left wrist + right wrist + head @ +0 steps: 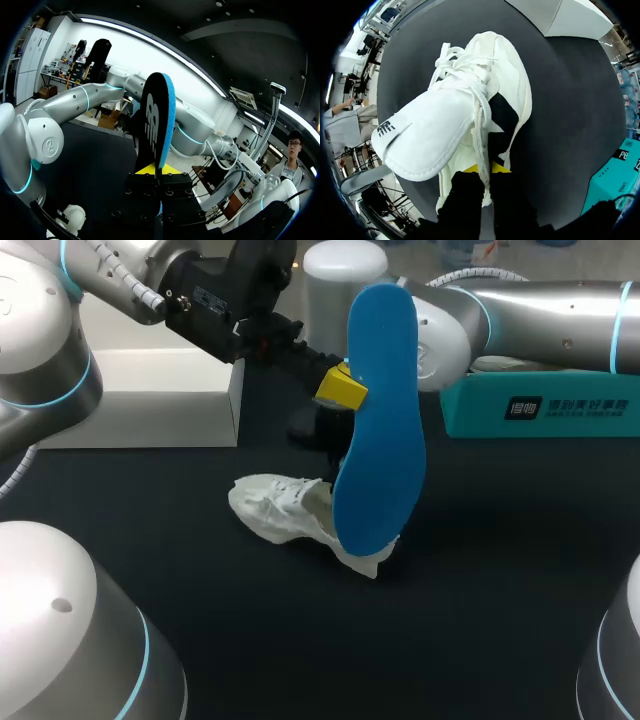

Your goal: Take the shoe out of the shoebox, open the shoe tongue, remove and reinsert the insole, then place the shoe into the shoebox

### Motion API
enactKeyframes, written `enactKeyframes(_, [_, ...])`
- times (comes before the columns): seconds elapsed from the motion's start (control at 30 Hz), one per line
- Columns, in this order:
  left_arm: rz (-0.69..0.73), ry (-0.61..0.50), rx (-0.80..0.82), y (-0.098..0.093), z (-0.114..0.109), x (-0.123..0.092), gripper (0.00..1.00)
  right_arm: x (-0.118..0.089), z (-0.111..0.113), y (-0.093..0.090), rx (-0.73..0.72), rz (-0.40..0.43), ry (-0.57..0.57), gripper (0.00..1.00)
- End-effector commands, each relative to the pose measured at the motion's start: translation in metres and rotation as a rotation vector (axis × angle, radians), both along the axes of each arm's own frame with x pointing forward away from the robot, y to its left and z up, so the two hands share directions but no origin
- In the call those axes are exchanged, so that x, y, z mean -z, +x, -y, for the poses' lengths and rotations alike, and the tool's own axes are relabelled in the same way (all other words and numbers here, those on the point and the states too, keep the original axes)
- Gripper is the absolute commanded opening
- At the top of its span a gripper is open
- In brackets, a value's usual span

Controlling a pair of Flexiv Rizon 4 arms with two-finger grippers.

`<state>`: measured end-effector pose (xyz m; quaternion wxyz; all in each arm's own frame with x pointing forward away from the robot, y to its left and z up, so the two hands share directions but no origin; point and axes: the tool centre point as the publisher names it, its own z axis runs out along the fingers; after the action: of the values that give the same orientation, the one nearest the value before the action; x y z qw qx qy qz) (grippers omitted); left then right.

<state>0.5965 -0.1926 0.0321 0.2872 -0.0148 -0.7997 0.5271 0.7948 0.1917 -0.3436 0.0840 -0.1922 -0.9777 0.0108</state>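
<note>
Because the blue insole stands upright in front of it in the head view, the right gripper is hidden there. Only the right arm shows, coming in from the side and passing behind the insole. In the right wrist view this gripper sits low against the white shoe, with a lace running down to it. It is closed on the shoe.

The left gripper is clamped on the insole, one finger on each face, and holds it on end above the table. From the left wrist view the insole's top face is black with a white logo, too distorted to make out, and only a blue edge shows.

The shoe lies on its side on the black table, outside any box. Its rear end is cut off by the insole's lower end in the head view, so I cannot tell if the two touch. The tongue is folded out and carries a small dark logo.

A teal box stands at the far right of the table, partly behind the right arm, with dark print on its side. A white box stands at the far left, half covered by the left arm.
</note>
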Motion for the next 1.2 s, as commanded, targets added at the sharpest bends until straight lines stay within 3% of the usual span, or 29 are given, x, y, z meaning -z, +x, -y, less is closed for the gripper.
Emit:
enactKeyframes(0.03, [0.001,0.003,0.002,0.001,0.001,0.0,0.0,-0.011,0.018,-0.012,0.445,-0.079,0.158,0.0])
enactKeyframes(0.1, [0.001,0.003,0.002,0.001,0.001,0.0,0.0,-0.012,0.022,-0.018,0.627,-0.125,0.131,0.0])
enactKeyframes(0.23, [0.001,0.003,0.002,0.001,0.001,0.0,0.0,-0.016,0.024,-0.029,0.89,-0.125,0.093,0.0])
enactKeyframes(0.3, [0.001,0.003,0.002,0.001,0.001,0.0,0.0,-0.019,0.024,-0.032,0.957,-0.121,-0.011,0.0])
enactKeyframes(0.33, [0.001,0.003,0.002,0.001,0.001,0.0,0.0,-0.022,0.022,-0.029,0.926,-0.094,-0.13,0.0])
enactKeyframes(0.67, [0.001,0.003,0.002,0.001,0.001,0.0,0.0,-0.022,0.022,-0.029,0.926,-0.094,-0.13,0.0])
enactKeyframes(0.77, [0.001,0.003,0.002,0.001,0.001,0.0,0.0,-0.025,0.028,-0.027,1.093,-0.112,-0.011,0.0])
enactKeyframes(0.9, [0.001,0.003,0.002,0.001,0.001,0.0,0.0,-0.019,0.034,-0.027,1.287,-0.136,0.032,0.0])
enactKeyframes(1.1, [0.001,0.003,0.002,0.001,0.001,0.0,0.0,-0.008,0.038,-0.028,1.409,-0.118,0.126,0.0])
enactKeyframes(1.2, [0.001,0.003,0.002,0.001,0.001,0.0,0.0,-0.003,0.036,-0.025,1.399,-0.119,0.136,0.0])
